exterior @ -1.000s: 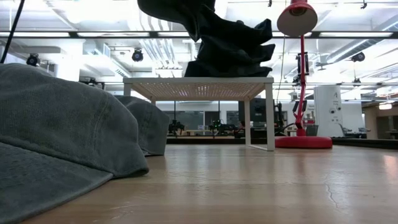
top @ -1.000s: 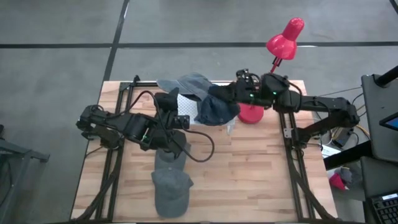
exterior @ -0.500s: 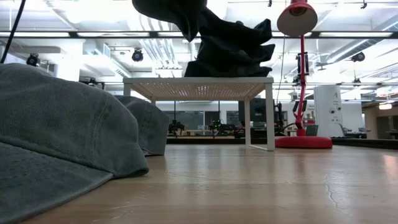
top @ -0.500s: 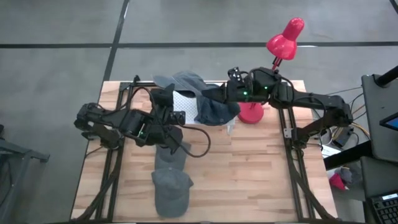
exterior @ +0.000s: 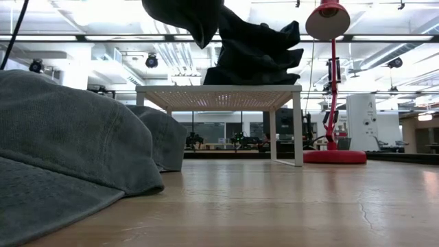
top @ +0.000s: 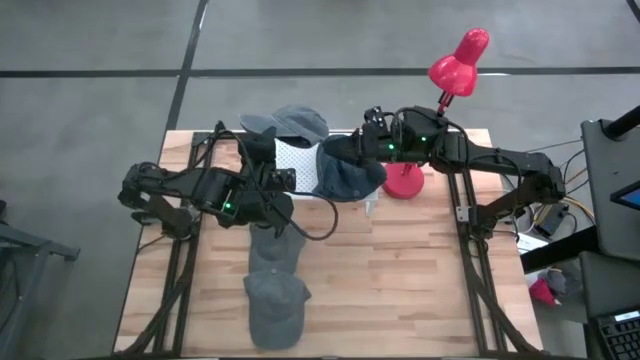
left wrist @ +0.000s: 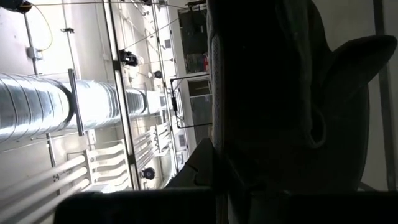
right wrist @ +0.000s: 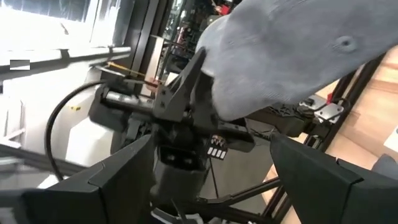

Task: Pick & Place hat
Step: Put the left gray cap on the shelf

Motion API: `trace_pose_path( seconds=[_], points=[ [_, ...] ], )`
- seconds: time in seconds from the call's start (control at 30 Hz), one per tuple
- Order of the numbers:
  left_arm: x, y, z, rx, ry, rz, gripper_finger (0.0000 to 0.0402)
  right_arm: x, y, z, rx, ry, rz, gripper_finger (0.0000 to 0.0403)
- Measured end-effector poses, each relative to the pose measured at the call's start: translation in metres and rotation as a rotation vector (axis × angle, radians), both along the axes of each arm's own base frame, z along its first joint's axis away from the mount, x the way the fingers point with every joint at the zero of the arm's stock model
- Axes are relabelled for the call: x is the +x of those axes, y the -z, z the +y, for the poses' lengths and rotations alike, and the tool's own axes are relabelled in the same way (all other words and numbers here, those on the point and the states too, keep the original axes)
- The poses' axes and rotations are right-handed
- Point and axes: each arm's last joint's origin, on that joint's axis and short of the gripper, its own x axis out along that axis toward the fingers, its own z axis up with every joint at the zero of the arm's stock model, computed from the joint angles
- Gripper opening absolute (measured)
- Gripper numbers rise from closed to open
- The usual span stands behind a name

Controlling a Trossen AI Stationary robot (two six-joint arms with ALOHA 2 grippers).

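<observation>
High view: a grey hat (top: 290, 123) is held aloft over the far-left edge of the white rack (top: 300, 172), clenched in the left claw (top: 262, 150), whose arm is stretched up toward that corner. The hat should be lowered squarely onto the rack beside the dark hat (top: 348, 175), clear of the right claw (top: 362, 148), which is extended over that dark hat; it is open.

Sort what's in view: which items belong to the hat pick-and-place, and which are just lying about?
In the job:
- grey hat held up by the left hand
- dark hat on the white rack
- two hats on the table
- right hand by the rack

Lying about:
- red lamp
</observation>
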Motion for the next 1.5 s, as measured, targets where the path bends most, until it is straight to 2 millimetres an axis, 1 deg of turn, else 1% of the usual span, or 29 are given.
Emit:
trace_pose_path(
  seconds=[0.3,0.6,0.7,0.87,1.07,1.17,1.37,1.5],
  points=[
    [-0.001,0.000,0.000,0.002,0.000,0.007,0.0002,0.001,0.002,-0.012,0.055,0.036,0.005,0.0306],
    [-0.001,0.000,0.000,0.002,0.000,0.007,0.0002,0.001,0.010,-0.023,0.115,0.071,0.024,0.0316],
    [-0.001,0.000,0.000,0.002,0.000,0.007,0.0002,0.005,0.013,-0.027,0.124,0.082,0.027,0.0318],
    [-0.001,0.000,0.000,0.001,0.001,0.005,0.0002,0.021,0.025,-0.039,0.138,0.102,0.021,0.0314],
    [-0.001,0.000,0.000,0.000,0.001,-0.001,0.0002,0.045,0.031,-0.053,0.167,0.005,-0.146,0.0307],
    [-0.001,0.000,0.000,0.000,0.001,-0.002,0.0002,0.056,0.038,-0.058,0.183,-0.036,-0.181,0.0304],
    [-0.001,0.000,0.000,-0.003,0.002,-0.009,0.0002,0.067,0.055,-0.070,0.237,-0.041,-0.142,0.0293],
    [-0.001,0.000,-0.002,-0.007,0.008,-0.026,0.0002,0.067,0.054,-0.075,0.225,-0.037,-0.178,0.0276]
  ],
)
